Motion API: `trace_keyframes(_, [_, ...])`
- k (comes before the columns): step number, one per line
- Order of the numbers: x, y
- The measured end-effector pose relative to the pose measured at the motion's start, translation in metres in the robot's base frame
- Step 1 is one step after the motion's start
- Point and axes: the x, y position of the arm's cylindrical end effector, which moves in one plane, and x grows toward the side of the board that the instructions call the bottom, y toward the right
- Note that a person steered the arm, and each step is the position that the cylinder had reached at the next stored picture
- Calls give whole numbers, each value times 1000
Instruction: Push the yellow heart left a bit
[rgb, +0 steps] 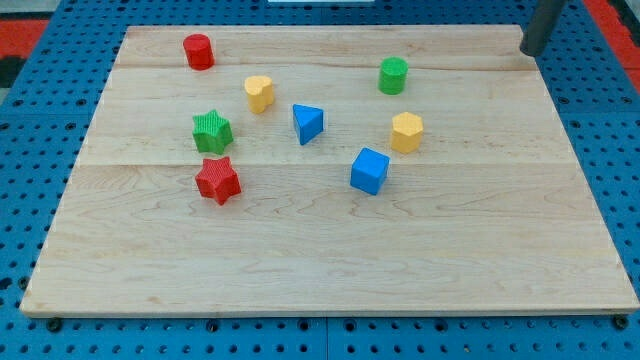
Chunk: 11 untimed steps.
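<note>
Tool (531, 52) (rod cropped) — top-right corner

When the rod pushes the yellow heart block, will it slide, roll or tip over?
The small yellow heart-shaped block looks squat with a flat top, so it probably slides without tipping. The smooth wooden board likely offers little grip. An off-centre push may turn it. My tip is far away, at the view's top right.

The yellow heart (259, 93) is a small smooth block lying flat on the wooden board, untouched. It lies well apart from my tip (530, 52), far toward the view's left and slightly lower.
</note>
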Motion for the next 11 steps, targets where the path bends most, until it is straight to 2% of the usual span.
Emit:
trace_keyframes(1, [8, -33])
trace_keyframes(3, [82, -62])
trace_keyframes(4, [70, -89])
trace_keyframes(5, [93, -123])
trace_keyframes(6, [99, -217])
trace_keyframes(8, [100, -285])
trace_keyframes(9, [103, -363])
trace_keyframes(10, [119, -374])
trace_keyframes(11, [144, -332])
